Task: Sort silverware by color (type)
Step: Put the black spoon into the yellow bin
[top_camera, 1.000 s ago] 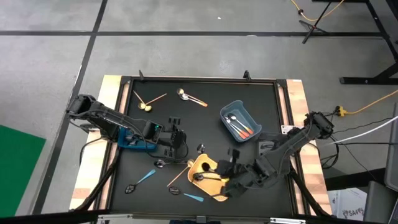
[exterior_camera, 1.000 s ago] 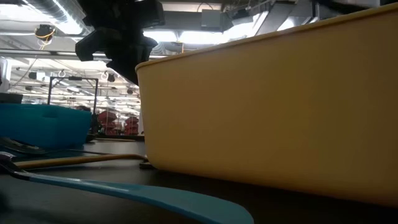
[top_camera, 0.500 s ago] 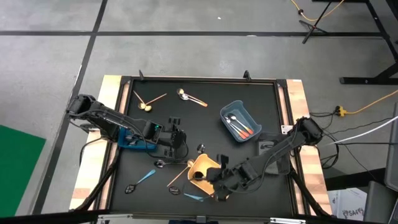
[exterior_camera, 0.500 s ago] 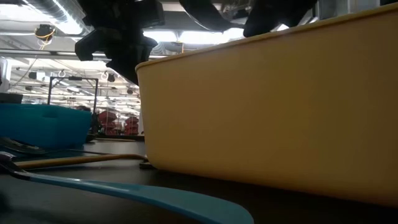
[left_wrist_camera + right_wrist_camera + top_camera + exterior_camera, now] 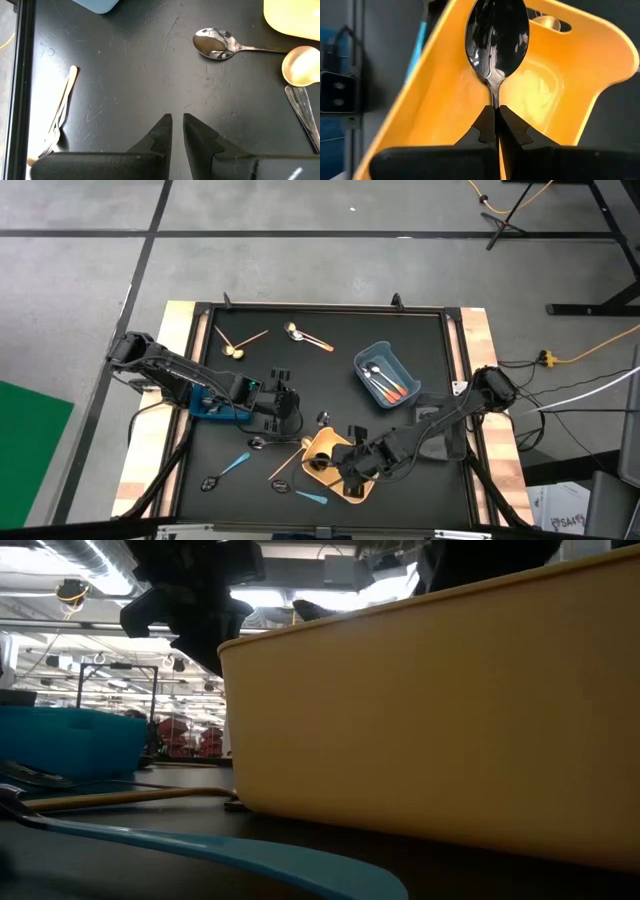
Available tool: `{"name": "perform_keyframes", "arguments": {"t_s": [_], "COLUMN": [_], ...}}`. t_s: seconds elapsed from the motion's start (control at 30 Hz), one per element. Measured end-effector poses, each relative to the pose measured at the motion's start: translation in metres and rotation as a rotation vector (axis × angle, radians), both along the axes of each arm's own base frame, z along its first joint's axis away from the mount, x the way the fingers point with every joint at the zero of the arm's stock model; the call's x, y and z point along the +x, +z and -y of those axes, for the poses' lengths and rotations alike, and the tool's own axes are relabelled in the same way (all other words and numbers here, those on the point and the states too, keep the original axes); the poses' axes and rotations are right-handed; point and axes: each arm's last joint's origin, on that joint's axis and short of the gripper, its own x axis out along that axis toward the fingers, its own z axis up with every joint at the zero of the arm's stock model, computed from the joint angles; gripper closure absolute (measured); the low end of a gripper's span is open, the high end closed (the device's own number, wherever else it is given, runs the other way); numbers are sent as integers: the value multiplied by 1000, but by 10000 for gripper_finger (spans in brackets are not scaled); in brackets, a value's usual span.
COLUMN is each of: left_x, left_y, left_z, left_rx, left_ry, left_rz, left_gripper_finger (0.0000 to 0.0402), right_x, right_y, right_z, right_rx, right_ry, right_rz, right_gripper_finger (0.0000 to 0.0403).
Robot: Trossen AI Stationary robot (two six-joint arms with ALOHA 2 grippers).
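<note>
On black tabletop [image 5: 330, 385], scattered spoons [image 5: 310, 338], perhaps warehouse behind.

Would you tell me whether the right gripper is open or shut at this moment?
Shut on a metal spoon: in its wrist view the right gripper pinches the spoon's thin handle, bowl held over the yellow bin.

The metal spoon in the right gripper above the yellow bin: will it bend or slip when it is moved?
The metal spoon probably stays stiff: it stands straight out from the right gripper. It may pivot or slip, because only its thin, glossy neck is pinched. It looks light, and would likely land in the yellow bin.
</note>
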Motion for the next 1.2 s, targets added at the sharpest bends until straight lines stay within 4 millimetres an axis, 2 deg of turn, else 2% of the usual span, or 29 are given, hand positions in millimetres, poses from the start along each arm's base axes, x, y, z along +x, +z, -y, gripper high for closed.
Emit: {"name": "perform_keyframes", "arguments": {"t_s": [0.3, 0.63, 1.0, 1.2], "left_x": [0, 0, 0, 0], "left_y": [0, 0, 0, -1], "left_z": [0, 0, 0, 2], "left_rx": [0, 0, -8, -95], "left_ry": [0, 0, -4, 15], "left_rz": [0, 0, -1, 3], "left_gripper_finger": [362, 362, 362, 362], "right_x": [2, -7, -7, -7], "right_y": [-23, -45, -46, -46], "right_z": [10, 17, 17, 17], "right_rx": [89, 68, 53, 52], "right_ry": [13, 11, 0, 0], "right_rz": [8, -39, -21, -22], "right_gripper_finger": [402, 402, 401, 366]}}
